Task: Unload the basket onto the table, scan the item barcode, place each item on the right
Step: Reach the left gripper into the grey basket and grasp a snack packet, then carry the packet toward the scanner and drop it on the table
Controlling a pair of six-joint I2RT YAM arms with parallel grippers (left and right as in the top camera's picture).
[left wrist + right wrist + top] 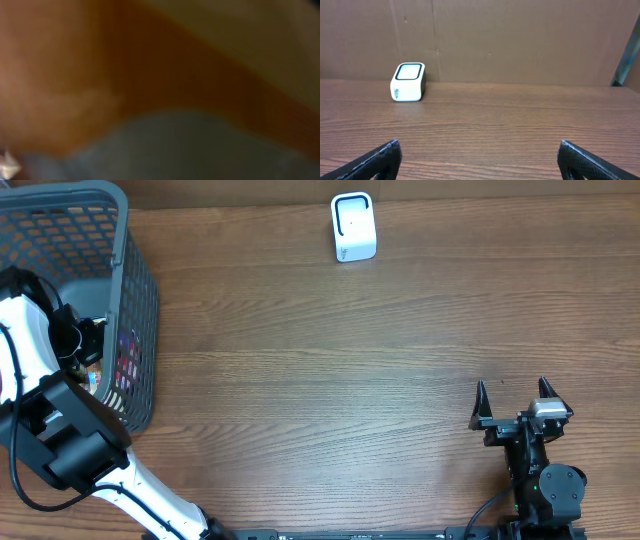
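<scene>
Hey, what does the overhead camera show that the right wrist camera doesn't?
Only overhead: the grey basket, with the left arm reaching into it. Both: the brown cardboard wall behind the wooden table, the white scanner, the wooden table, and the right gripper, its fingers open and holding nothing.
</scene>
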